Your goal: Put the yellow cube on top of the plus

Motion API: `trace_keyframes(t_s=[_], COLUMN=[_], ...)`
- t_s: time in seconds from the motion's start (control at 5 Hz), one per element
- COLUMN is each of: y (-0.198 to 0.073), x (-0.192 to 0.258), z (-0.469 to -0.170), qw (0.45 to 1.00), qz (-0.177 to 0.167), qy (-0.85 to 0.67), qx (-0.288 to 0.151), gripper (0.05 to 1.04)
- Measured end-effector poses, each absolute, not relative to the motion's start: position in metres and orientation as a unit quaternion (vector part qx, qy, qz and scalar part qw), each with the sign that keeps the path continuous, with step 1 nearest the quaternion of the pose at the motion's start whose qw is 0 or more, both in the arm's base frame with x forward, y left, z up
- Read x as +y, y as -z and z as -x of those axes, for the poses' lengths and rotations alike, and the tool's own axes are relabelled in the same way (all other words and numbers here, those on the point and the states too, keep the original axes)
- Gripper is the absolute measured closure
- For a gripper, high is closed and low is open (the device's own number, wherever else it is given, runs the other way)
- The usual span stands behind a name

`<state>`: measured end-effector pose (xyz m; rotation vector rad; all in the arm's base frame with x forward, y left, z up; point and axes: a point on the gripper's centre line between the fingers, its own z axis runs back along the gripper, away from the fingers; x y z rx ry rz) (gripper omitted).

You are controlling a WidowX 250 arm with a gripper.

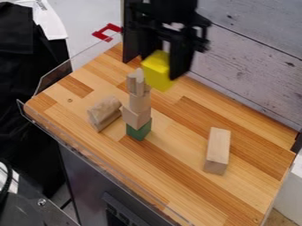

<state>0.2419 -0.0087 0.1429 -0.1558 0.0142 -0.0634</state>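
One yellow cube [157,74] is gripped at the black two-finger tool's [163,64] lower end, upper centre; the top edge crops the tool.

A robotics lab is suggested by the black robot arm [168,11] seen above a clear-edged wooden worktop [156,165], with a plank-patterned panel [254,66] at far right and bolted metal [26,209] at near left.

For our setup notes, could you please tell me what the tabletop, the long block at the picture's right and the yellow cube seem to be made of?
The tabletop looks like wood, perhaps lightly finished: joined strips show grain. The long block seems bare, matte wood, pale and unpainted. The yellow cube is evenly coloured; painted wood or plastic, I can't tell.
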Motion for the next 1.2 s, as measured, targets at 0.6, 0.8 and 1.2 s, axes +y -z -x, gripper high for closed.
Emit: trace_keyframes(t_s=[0.6,0.8,1.2], y=[-0.124,-0.117,-0.119], x=[0.026,0.026,0.027], z=[-0.255,-0.261,-0.264], qw=[0.995,0.995,0.996], qz=[0.077,0.075,0.067], qy=[0.036,0.04,0.036], qx=[0.044,0.057,0.055], gripper=[0.507,0.507,0.507])
